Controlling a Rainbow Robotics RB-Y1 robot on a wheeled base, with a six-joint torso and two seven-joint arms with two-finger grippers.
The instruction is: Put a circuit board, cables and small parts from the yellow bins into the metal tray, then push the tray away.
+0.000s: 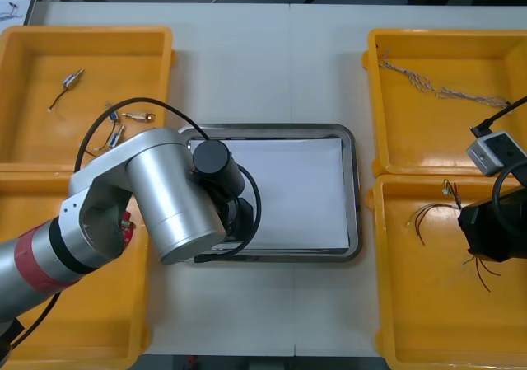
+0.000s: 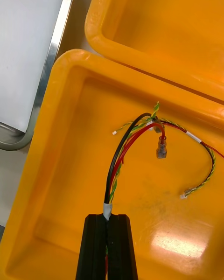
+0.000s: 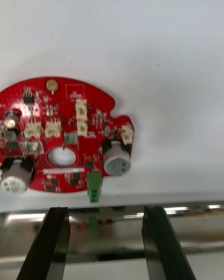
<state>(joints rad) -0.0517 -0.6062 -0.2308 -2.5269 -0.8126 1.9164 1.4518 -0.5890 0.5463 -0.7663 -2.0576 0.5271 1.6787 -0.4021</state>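
Observation:
A round red circuit board (image 3: 63, 135) lies flat on the white inside of the metal tray (image 1: 356, 180), just past the tray's shiny rim (image 3: 112, 219). My left gripper (image 3: 106, 210) hovers open over that rim, fingers apart, touching nothing. In the front view the left arm (image 1: 165, 197) covers the tray's near left corner. My right gripper (image 2: 108, 218) is up above the near right yellow bin (image 2: 70, 177), shut on the middle of a bundle of black, red and yellow cable (image 2: 123, 154). The rest of that bundle (image 1: 432, 213) hangs in the air above the bin floor.
A twisted cable (image 1: 436, 88) lies in the far right bin (image 1: 375, 98). Small metal parts (image 1: 72, 77) are scattered in the far left bin (image 1: 25, 57). The near left bin (image 1: 90, 320) lies partly under the left arm. Bare table shows ahead of and behind the tray.

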